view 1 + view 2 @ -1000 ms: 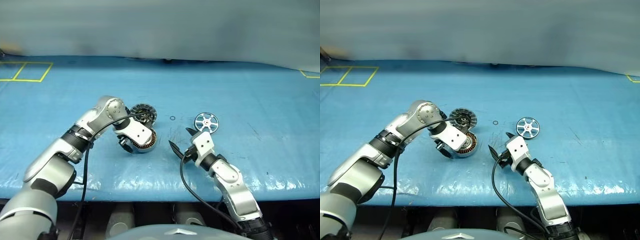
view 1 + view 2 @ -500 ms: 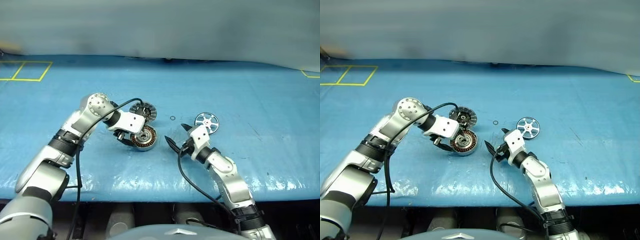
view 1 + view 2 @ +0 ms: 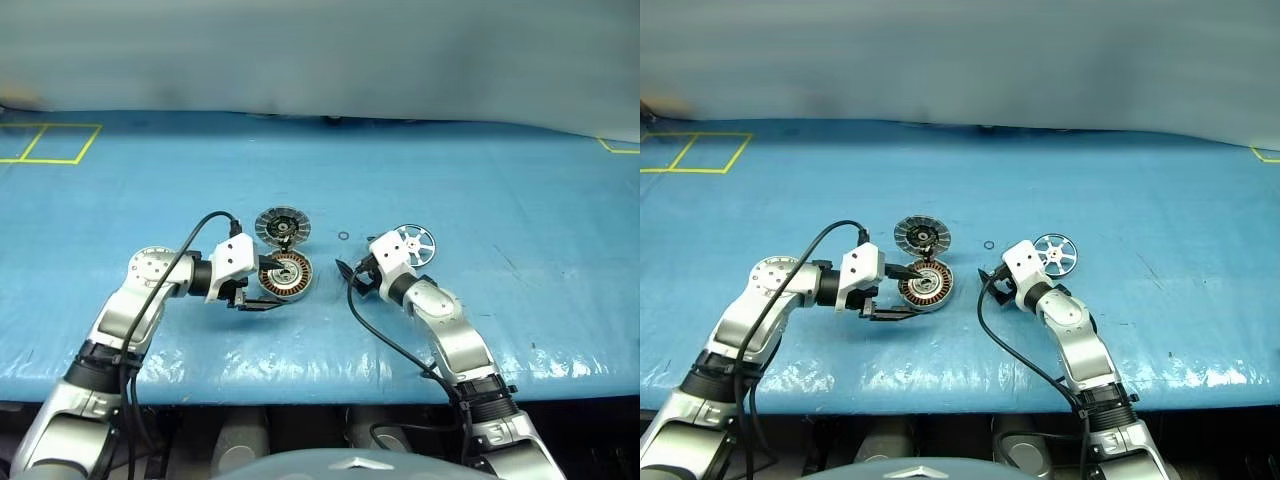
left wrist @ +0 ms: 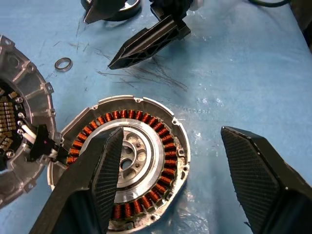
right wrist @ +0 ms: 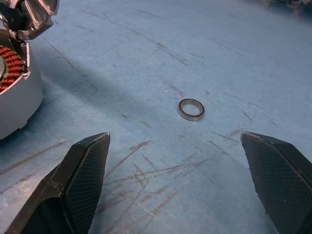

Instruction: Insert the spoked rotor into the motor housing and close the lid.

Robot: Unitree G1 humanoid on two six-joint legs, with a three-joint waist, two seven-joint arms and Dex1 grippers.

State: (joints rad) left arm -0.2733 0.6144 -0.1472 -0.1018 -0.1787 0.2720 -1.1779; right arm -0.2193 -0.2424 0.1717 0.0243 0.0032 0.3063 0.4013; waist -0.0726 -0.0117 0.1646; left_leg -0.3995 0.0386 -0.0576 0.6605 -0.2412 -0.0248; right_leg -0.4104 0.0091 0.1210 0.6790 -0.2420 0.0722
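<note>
You're moving the spread, empty left gripper [image 4: 170,170] above the housing; the right gripper [image 5: 178,190], spread and empty, is sitting left of the rotor [image 3: 413,243].

Even, bright overhead light is washing the blue table [image 3: 480,180], glare is glinting along its wet-looking front edge, shadows are staying soft, and the far background is blurring

The table [image 3: 480,180] is bright blue with dark scuff marks and yellow line markings at its ten o'clock corner. The motor housing [image 4: 127,161] shows copper-orange windings ringing a silver hub. The spoked rotor [image 3: 414,243] is shiny silver; the lid [image 3: 281,224] grey, finely ribbed.
</note>
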